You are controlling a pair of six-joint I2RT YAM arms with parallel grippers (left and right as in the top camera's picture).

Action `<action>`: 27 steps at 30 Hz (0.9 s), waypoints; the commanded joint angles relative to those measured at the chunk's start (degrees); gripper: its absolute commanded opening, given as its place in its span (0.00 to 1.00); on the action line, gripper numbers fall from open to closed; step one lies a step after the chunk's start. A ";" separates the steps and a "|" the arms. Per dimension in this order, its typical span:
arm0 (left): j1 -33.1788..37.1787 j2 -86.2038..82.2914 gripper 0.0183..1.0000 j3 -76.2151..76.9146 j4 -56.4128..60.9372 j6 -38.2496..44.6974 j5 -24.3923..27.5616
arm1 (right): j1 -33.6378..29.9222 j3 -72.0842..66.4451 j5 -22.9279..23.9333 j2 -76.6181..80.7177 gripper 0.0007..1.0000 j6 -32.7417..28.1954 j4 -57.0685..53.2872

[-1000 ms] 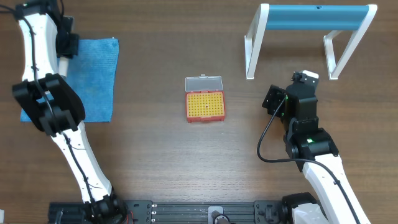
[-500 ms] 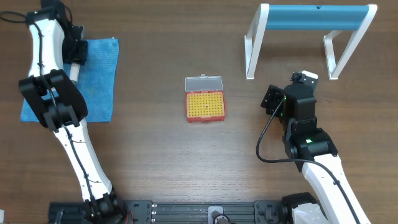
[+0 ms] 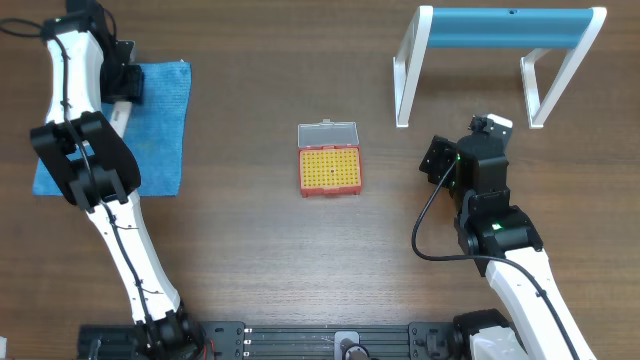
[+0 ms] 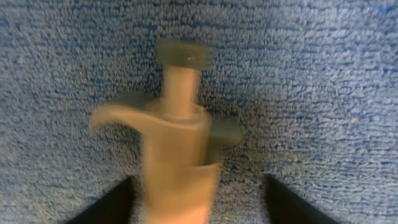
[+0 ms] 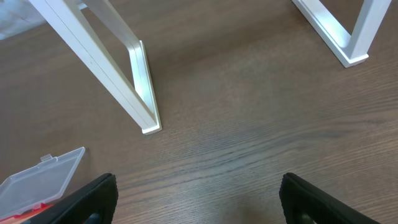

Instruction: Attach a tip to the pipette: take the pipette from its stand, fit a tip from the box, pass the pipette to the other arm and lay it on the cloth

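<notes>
Pipette [image 4: 180,162] down on the blue cloth [image 4: 323,93] at the far left of the surface [image 3: 250,250]! Left hand [image 4: 199,186] hangs right over it, fingers spread to either side. Right hand [image 5: 196,193], spread wide too, hovers over bare wood just near of the stand [image 3: 505,28]. Tip box [image 3: 330,168] sits mid-surface, lid open.

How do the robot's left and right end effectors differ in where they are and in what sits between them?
The left end effector is over the blue cloth; the right end effector is over the bare table, near a leg of the stand. The left one straddles the pipette, which is on the cloth; the right one has nothing in it. Both are open.
</notes>
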 commanded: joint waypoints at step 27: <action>-19.74 -76.11 0.88 -8.87 -25.62 -21.99 11.39 | 5.22 -0.61 0.42 -47.25 0.85 -30.14 -11.32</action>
